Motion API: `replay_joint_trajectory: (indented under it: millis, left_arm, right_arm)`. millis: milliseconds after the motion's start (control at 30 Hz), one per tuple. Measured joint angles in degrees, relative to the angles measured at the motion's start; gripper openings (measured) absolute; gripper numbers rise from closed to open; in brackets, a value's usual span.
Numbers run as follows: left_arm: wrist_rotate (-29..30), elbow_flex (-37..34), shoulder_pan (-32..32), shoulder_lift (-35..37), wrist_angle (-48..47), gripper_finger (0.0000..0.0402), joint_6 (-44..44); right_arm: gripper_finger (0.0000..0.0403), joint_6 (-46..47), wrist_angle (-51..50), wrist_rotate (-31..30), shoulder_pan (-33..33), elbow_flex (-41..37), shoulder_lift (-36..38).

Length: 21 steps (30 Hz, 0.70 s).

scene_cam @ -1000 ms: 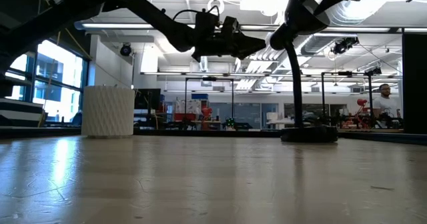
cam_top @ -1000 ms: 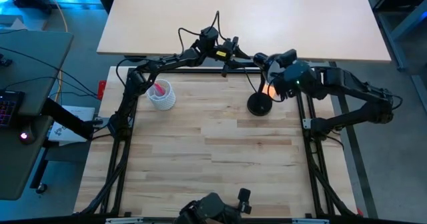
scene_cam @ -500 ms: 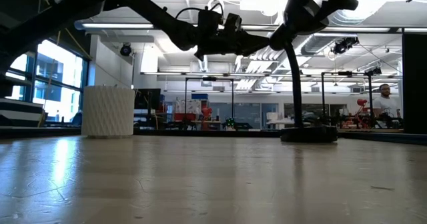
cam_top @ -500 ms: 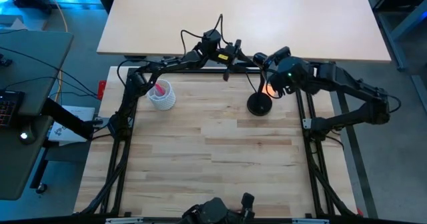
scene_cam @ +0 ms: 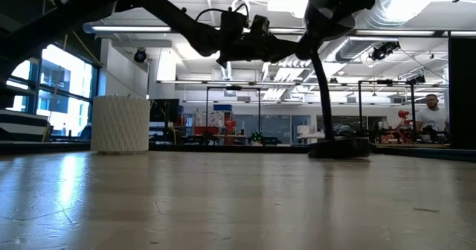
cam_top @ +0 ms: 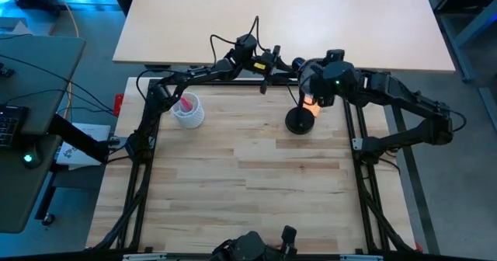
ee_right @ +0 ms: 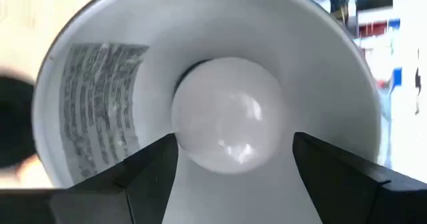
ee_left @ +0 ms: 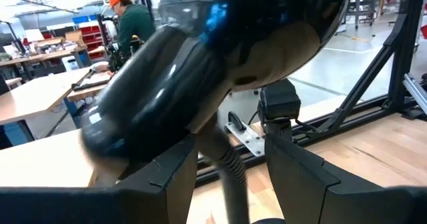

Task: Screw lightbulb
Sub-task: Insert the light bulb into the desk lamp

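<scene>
Fingers of the right gripper are spread beside the lightbulb, white, frosted, round, centre frame; left gripper straddles the lamp's neck; label unreadable.

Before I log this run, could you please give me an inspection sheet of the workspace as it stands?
Surface: wooden table, bare in front.
Job's things: lightbulb sits inside the lamp shade; the lamp stands at the back.
Clutter: white cup with pink items.
Hands: left hand straddles the lamp's neck; right hand open, fingers either side of the bulb.
Cables: black cables loop over the left arm.
Surroundings: workshop; person far behind.
</scene>
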<state>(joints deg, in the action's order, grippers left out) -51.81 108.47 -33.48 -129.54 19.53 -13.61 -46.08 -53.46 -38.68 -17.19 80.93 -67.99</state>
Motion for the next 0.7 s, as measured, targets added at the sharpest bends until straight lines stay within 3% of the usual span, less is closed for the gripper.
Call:
replay_joint_trajectory:
  millis: [233, 367, 700]
  left_arm:
    - [-0.1, 0.0, 0.7, 0.0, 0.0, 0.0170, 0.0]
    - [0.0, 0.0, 0.7, 0.0, 0.0, 0.0170, 0.0]
    - [-0.1, 0.0, 0.7, 0.0, -0.7, 0.0170, 0.0]
  right_arm:
    - [0.0291, 27.1, -0.3, 3.0, -2.5, 0.0, 0.0]
    - [0.0291, 37.3, -0.3, 5.4, -3.1, 0.0, 0.0]
    - [0.0291, 35.2, -8.0, 5.8, -0.5, 0.0, 0.3]
